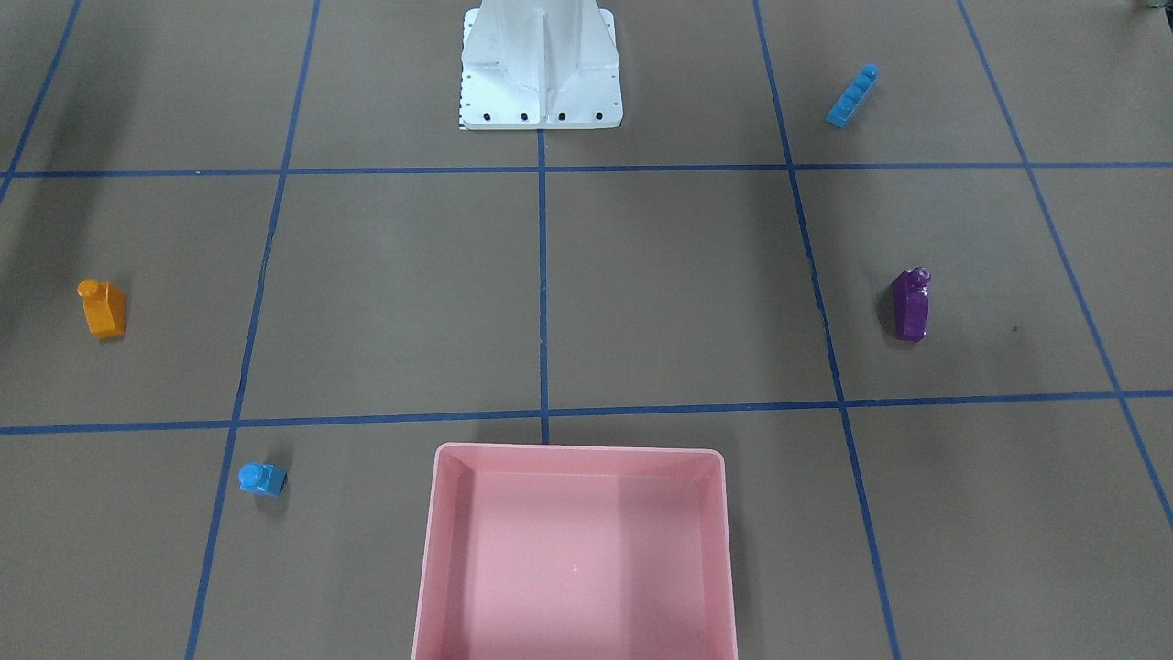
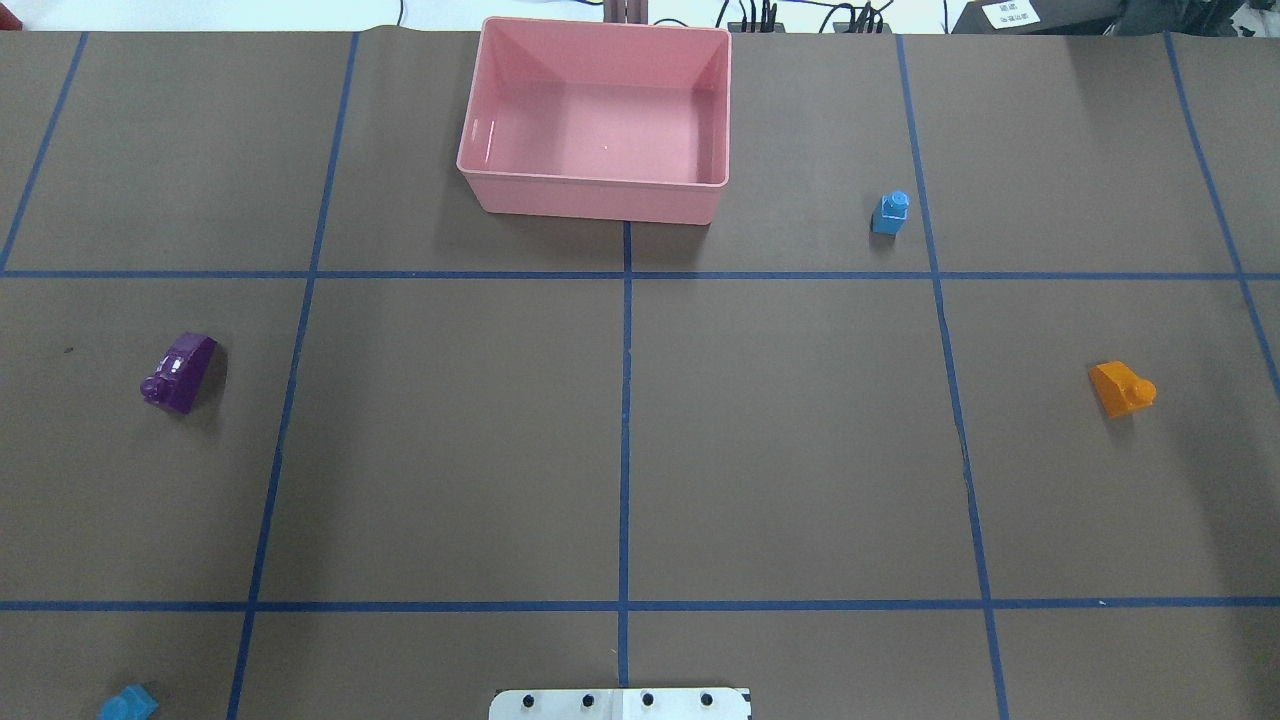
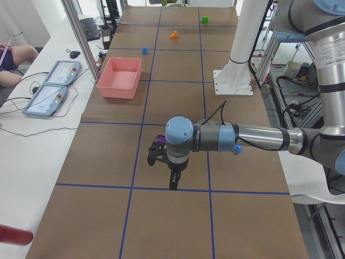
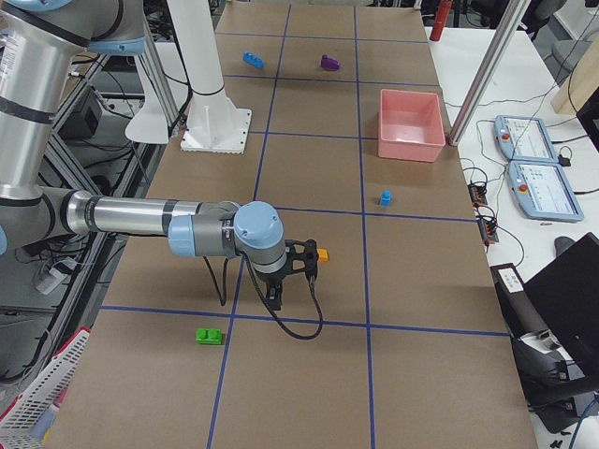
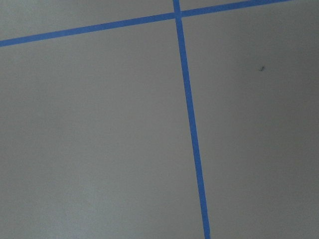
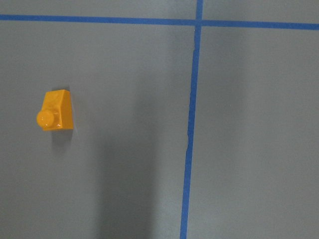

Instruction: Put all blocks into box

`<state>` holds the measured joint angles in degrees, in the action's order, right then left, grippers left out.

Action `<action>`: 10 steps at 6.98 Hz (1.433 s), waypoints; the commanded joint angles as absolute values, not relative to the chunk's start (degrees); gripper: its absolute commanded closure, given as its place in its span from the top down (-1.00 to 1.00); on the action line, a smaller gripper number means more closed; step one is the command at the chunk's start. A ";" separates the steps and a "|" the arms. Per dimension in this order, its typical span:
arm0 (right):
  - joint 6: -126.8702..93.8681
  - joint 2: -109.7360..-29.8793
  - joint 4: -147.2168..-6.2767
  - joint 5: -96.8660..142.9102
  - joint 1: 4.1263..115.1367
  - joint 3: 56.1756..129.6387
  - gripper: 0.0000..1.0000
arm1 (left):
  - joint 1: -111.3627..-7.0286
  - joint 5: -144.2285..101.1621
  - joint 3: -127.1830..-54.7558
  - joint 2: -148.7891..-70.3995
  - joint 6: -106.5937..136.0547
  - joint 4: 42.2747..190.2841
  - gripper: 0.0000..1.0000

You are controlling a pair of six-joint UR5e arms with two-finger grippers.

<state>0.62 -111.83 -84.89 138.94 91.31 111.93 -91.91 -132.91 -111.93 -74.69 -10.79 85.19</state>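
A matte brown paper-covered table fills the scene, ruled into big squares by blue tape. A white metal base with a flat bolted foot stands at the robot's edge. Opposite it, on the centre tape line, sits the box, a glossy pink plastic tray with rounded corners and a raised rim.

All five blocks lie on the paper outside it, well apart:
- The long blue bar with its row of studs lies near the base on the robot's left.
- The shiny purple sloped block is further out on that side.
- The orange sloped block is on the right.
- The green two-stud block lies far to the right.
- The small blue single-stud block is near the box.

The left gripper hangs by the purple block and the right gripper by the orange one. Whether their fingers are apart or together cannot be told.
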 commanded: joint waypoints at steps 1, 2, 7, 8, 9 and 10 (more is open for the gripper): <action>-3.65 -108.39 -83.25 138.87 88.88 112.41 1.00 | -91.76 -132.98 -113.29 -75.32 -10.46 85.34 1.00; -9.52 -107.93 -77.92 138.35 84.51 112.33 1.00 | -91.67 -133.50 -112.86 -77.24 -10.46 85.52 1.00; -41.13 -106.53 -50.94 122.56 57.43 105.43 1.00 | -91.58 -133.68 -111.54 -77.61 -10.55 86.39 1.00; -41.22 -104.35 -47.84 121.82 55.65 101.90 1.00 | -91.58 -133.77 -111.01 -77.61 -10.55 86.48 1.00; -41.13 -103.37 -47.29 121.47 55.03 99.60 1.00 | -91.50 -133.86 -110.57 -77.61 -10.55 86.57 1.00; -41.22 -102.58 -47.29 120.59 54.15 98.45 1.00 | -91.58 -134.64 -109.78 -77.61 -10.55 87.62 1.00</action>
